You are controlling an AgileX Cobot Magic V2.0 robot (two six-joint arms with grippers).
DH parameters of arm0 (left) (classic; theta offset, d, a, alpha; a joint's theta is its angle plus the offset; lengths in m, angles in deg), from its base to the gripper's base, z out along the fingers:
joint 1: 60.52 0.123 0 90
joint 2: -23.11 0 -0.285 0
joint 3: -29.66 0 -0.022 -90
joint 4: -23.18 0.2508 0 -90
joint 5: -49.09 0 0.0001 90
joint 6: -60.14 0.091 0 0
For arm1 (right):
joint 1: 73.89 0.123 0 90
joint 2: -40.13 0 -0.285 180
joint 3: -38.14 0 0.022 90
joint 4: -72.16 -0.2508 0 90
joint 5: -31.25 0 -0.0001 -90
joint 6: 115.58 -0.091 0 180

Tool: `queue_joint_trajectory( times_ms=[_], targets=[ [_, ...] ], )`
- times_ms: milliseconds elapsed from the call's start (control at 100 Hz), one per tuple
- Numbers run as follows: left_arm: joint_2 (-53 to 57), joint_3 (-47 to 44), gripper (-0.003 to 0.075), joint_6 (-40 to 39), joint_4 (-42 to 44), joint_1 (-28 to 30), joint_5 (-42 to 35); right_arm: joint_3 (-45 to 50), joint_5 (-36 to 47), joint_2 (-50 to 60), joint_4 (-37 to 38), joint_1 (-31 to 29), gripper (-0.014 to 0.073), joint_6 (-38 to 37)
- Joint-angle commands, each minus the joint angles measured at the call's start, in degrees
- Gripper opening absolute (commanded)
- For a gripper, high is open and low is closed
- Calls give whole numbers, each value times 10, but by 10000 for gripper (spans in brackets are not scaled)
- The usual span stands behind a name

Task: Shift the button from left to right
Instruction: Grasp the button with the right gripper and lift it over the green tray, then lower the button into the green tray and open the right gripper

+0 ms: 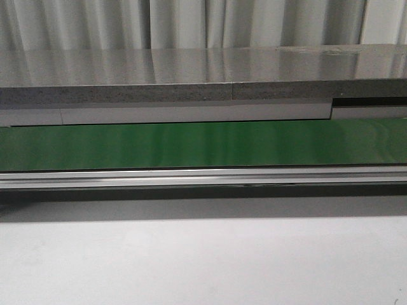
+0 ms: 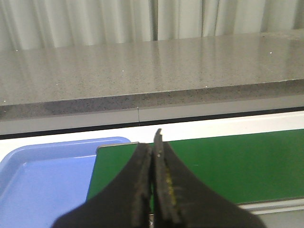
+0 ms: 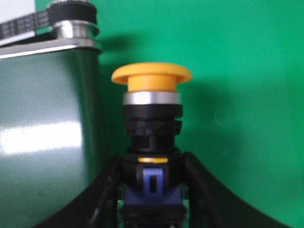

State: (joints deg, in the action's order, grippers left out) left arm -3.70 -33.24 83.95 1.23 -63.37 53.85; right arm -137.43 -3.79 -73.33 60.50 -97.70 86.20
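Pale curtain (image 1: pixel 191 19) hung behind; a grey counter (image 1: pixel 191 67) ran across, with the green belt (image 1: pixel 191 145) below it and a metal rail (image 1: pixel 191 176) along the belt's near edge; you had no arm in the front view. Your left gripper (image 2: pixel 153 161) was clenched on nothing, above the belt's end, beside a blue tray (image 2: pixel 42 175). Your right gripper (image 3: pixel 151 190) grasped the button (image 3: pixel 152 123) by its black body, yellow cap up, a roller (image 3: pixel 73 28) near it.
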Motion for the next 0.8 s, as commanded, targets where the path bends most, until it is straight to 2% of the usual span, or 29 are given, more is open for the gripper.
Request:
queue_joint_trajectory(
  times_ms=[0, 790],
  targets=[
    [-4, 15, -20, -1, -7, -5, -48, -18, 26, 15, 1, -6, 183, 5],
    [-4, 15, -20, -1, -7, -5, -48, -18, 30, 2, 2, -8, 187, 5]
  ],
)
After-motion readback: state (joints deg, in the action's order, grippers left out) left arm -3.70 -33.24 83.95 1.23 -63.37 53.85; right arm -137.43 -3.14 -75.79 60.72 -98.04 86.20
